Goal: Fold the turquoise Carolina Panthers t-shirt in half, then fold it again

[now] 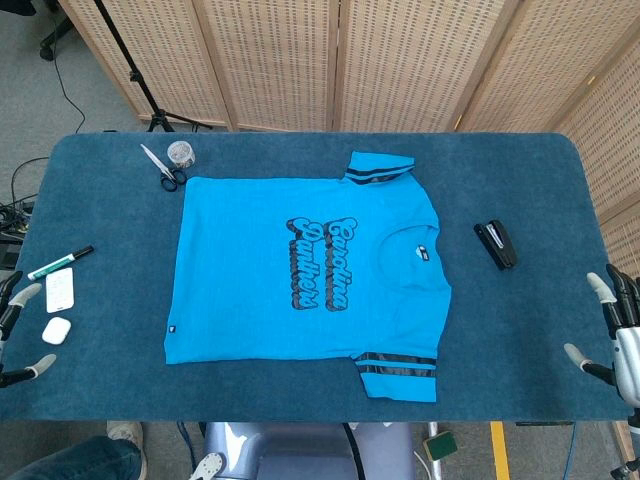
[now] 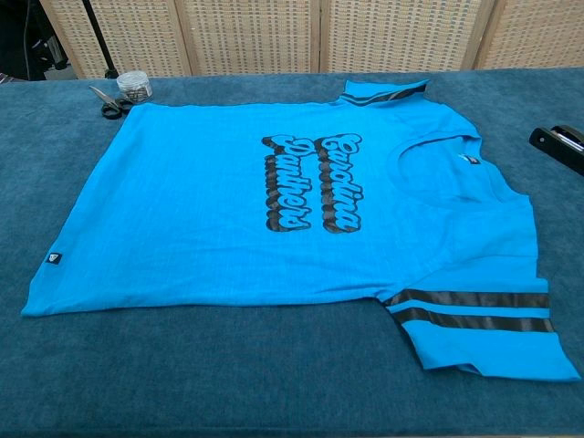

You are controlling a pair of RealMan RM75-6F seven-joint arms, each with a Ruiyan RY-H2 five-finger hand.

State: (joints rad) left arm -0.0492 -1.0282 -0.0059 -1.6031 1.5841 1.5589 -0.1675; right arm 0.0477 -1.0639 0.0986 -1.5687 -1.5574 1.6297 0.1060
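A dark blue table point(image 1: 520, 340) fills both views, backed by woven folding screens point(image 1: 400, 60). On it the turquoise Carolina Panthers t-shirt point(image 1: 260, 270) lies flat and unfolded at the middle, printed side up, collar toward the robot's right and hem toward its left. The black lettering point(image 1: 318, 263) runs across the chest. Each sleeve carries 2 dark stripes: the near sleeve point(image 1: 400, 372) reaches toward the table's front edge, the far sleeve point(image 1: 380, 168) toward the screens. A small dark tag point(image 2: 53, 257) sits at the hem's near corner.

The right hand point(image 1: 618, 330) hangs at the table's right edge, well apart from the shirt, fingers spread and holding nothing. The left hand point(image 1: 15, 335) shows only partly at the left edge, its visible fingers apart and empty, also well clear of the shirt.

A black stapler point(image 1: 496, 245) lies to the right of the collar, apart from the cloth. Scissors point(image 1: 163, 169) with black handles lie just beyond the shirt's far hem corner, beside a small clear round tub point(image 1: 181, 152). Near the left edge sit a black-capped green marker point(image 1: 60, 262), a flat white packet point(image 1: 60, 290) and a small white case point(image 1: 55, 330).
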